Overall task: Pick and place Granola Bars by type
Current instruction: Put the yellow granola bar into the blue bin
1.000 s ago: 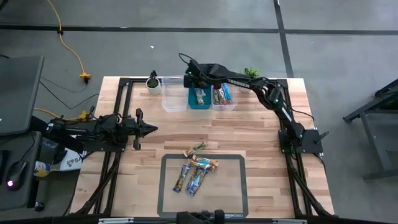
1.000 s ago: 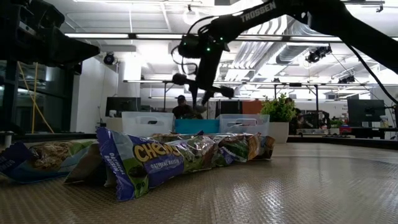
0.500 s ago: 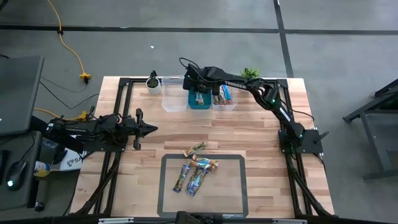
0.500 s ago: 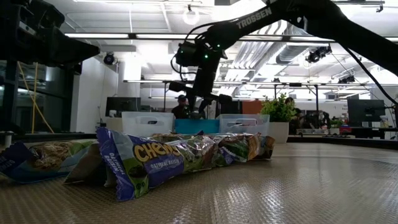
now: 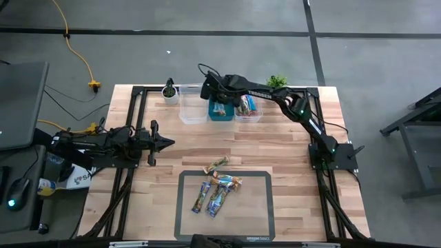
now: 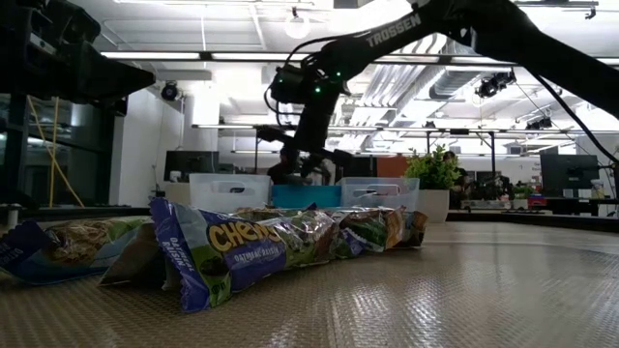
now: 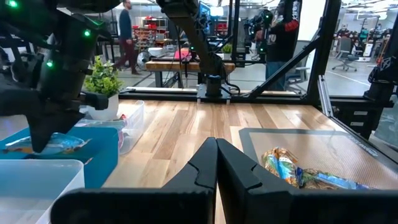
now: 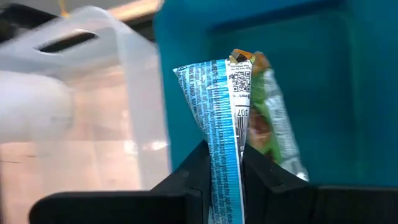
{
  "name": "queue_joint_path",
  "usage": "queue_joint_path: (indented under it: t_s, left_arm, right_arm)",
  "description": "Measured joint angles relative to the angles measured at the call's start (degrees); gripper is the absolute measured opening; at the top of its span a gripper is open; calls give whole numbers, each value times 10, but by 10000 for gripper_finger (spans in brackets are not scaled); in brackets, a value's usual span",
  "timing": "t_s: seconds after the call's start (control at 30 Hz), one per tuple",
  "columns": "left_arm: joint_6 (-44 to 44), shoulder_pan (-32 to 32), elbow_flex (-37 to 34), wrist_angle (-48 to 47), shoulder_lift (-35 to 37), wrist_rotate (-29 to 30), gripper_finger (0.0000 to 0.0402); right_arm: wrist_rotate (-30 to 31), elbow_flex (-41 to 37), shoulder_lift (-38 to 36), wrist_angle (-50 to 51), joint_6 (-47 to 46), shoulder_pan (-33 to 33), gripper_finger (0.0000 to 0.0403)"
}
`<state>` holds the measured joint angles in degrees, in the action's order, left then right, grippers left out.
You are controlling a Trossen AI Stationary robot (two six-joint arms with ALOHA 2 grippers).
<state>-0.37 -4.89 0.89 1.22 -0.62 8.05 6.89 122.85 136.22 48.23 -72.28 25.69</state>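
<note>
My right gripper is over the blue bin at the table's far edge, shut on a blue-wrapped granola bar. Another bar with a green and orange wrapper lies inside that bin. Several more bars lie in a loose pile on the dark mat near the table's near edge, and they fill the front of the low view. My left gripper waits shut at the table's left side, touching nothing. My right gripper pinches the blue-wrapped bar between its two fingers, which come from above. The wrapper reaches out past the fingertips. The bar is lifted clear and hangs roughly level over the blue bin.
A clear bin stands on each side of the blue one, to the left and to the right, and the right one holds bars. Small potted plants stand at the far edge. Bare wood lies between the bins and the mat.
My right gripper, still holding the bar, has moved a little toward the table's left and come down closer to the blue bin. The bars on the mat have stayed where they were.
</note>
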Motion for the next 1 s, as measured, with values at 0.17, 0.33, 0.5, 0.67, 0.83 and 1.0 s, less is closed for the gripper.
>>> queue_joint_path:
  t_s: [0.17, 0.33, 0.5, 0.67, 0.83, 1.0]
  left_arm:
    - [0, 0, 0, 0, 0, 0, 1]
    - [0, 0, 0, 0, 0, 0, 1]
    - [0, 0, 0, 0, 0, 0, 1]
    - [0, 0, 0, 0, 0, 0, 1]
    - [0, 0, 0, 0, 0, 1, 1]
    - [0, 0, 0, 0, 0, 1, 1]
  right_arm:
    - [7, 0, 0, -4, -24, -1, 47]
    - [11, 0, 4, -10, -41, -7, 47]
    - [24, 0, 7, -23, -47, -11, 47]
    - [27, 0, 8, -26, -40, -13, 47]
    - [30, 0, 8, -27, -39, -14, 47]
    - [30, 0, 8, -27, -38, -14, 47]
